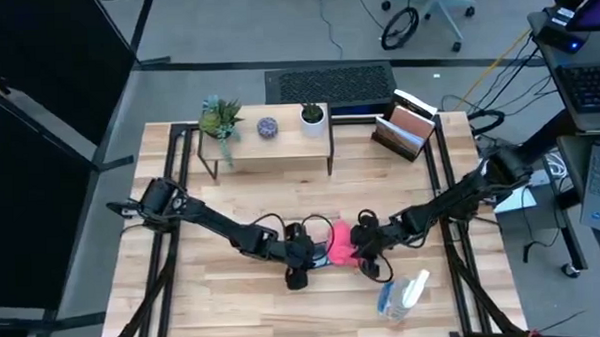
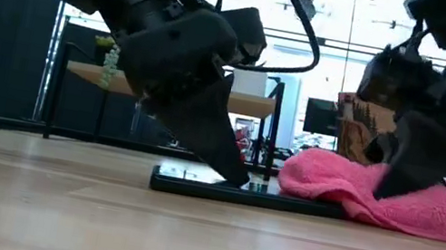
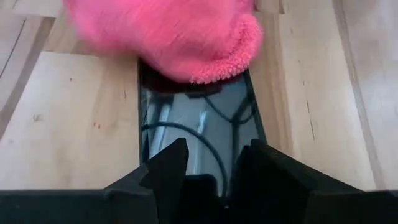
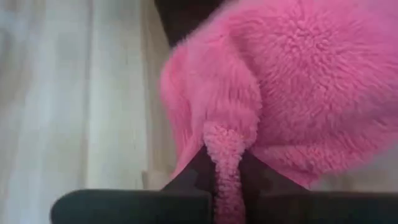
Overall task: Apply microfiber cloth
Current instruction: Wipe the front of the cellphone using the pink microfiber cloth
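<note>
Nearest the front edge of the wooden table (image 1: 235, 311), a clear spray bottle (image 1: 402, 296) with blue liquid lies on its side, to the right of centre and apart from both arms. Just behind it, at mid-table, a black smartphone (image 2: 221, 186) lies flat, screen up. The left gripper (image 2: 229, 170) bears down on the phone's near end; in the left wrist view its fingers (image 3: 166, 171) are spread slightly apart, resting on the glass with nothing between them. The microfiber cloth (image 2: 368, 192), bright pink and bunched into a mound, sits on the phone's other end and spills onto the table beside it. The right gripper (image 2: 402, 180) comes down into that mound from the right; the right wrist view shows its fingers (image 4: 193, 177) closed on a fold of the pink cloth, pinching it between the pads. In the high view the two grippers face each other with the cloth between them, nearly touching. Farther back stands a low wooden shelf (image 1: 269, 142) on dark legs, carrying a leafy green plant (image 1: 219, 118), a small purple-topped pot (image 1: 268, 127) and a white pot (image 1: 313, 116) with a small plant. To its right stands a dark holder (image 1: 404, 133) with upright brown and white items. Beyond the table edge lies a black mat (image 1: 329, 84).
</note>
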Robot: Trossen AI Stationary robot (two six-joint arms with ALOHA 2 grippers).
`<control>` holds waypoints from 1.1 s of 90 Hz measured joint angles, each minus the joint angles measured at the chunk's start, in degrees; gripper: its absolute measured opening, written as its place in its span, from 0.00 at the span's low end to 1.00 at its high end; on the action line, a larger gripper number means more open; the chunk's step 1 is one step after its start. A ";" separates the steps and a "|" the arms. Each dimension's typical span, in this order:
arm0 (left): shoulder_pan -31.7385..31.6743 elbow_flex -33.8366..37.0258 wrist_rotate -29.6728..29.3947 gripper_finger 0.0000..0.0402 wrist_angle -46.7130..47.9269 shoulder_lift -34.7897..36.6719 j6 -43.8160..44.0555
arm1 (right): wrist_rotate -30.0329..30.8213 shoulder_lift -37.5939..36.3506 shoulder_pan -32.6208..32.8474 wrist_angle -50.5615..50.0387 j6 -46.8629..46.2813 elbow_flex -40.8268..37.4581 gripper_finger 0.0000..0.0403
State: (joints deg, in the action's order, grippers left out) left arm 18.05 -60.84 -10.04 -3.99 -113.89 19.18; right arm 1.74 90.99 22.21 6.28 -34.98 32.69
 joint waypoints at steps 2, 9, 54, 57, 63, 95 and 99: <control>-0.08 0.00 0.00 0.41 -0.02 0.00 0.02 | -0.57 0.76 0.25 0.18 -0.40 0.06 0.01; -0.30 0.09 -0.01 0.41 -0.72 -0.04 0.02 | -4.00 3.03 1.52 0.87 -1.36 0.29 0.01; -0.49 0.54 -1.35 0.41 1.16 3.59 -1.26 | -6.09 -7.83 0.99 -0.69 9.50 3.64 0.01; -0.42 0.55 -1.69 0.41 2.12 4.95 -1.58 | -4.23 -7.75 0.60 0.00 11.44 3.82 0.01; -0.44 0.44 -2.12 0.41 2.87 8.00 -1.29 | -2.02 -7.58 -0.23 5.02 14.31 3.99 0.01; 2.22 0.61 -0.34 0.41 18.89 14.90 9.03 | -1.91 1.53 -4.90 26.83 24.17 4.26 0.01; 2.38 0.64 0.02 0.41 17.70 13.46 9.06 | -1.90 3.48 -5.41 28.34 24.91 4.22 0.01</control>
State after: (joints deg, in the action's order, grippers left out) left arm 20.43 -60.20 -10.02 13.70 -100.43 28.24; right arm -0.16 94.47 16.80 34.62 -10.07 36.91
